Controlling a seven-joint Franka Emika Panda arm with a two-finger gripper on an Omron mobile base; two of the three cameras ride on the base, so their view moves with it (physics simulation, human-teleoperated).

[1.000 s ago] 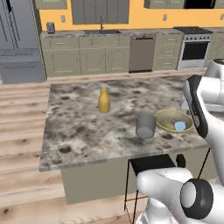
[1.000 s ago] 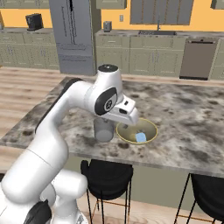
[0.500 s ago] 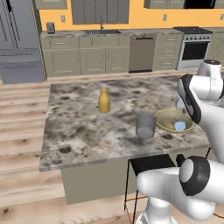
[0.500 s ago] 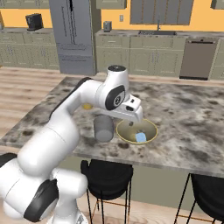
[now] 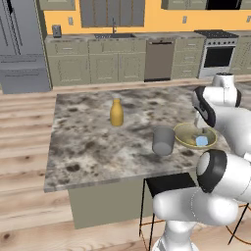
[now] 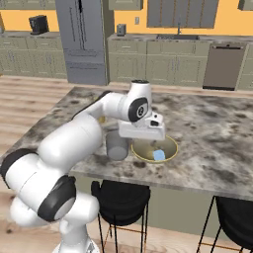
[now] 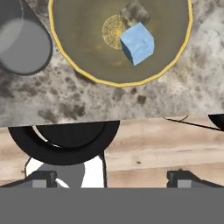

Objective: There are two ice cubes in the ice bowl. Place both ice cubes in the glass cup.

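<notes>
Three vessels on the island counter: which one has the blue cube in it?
The ice bowl, the wide shallow yellow-rimmed one, holds a blue ice cube. The glass cup beside it looks empty from above, and the yellow bottle stands apart, narrow-necked.

One ice cube, one bowl, one cup.

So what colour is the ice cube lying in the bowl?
Pale blue; the ice cube shows best in the hand view, inside the yellow-rimmed bowl.

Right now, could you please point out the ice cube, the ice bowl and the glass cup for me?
ice cube (image 7: 137, 43), hand view, on its top face.
ice bowl (image 7: 83, 72), hand view, on its yellow rim.
glass cup (image 5: 163, 141), left base view, on its side wall.
</notes>
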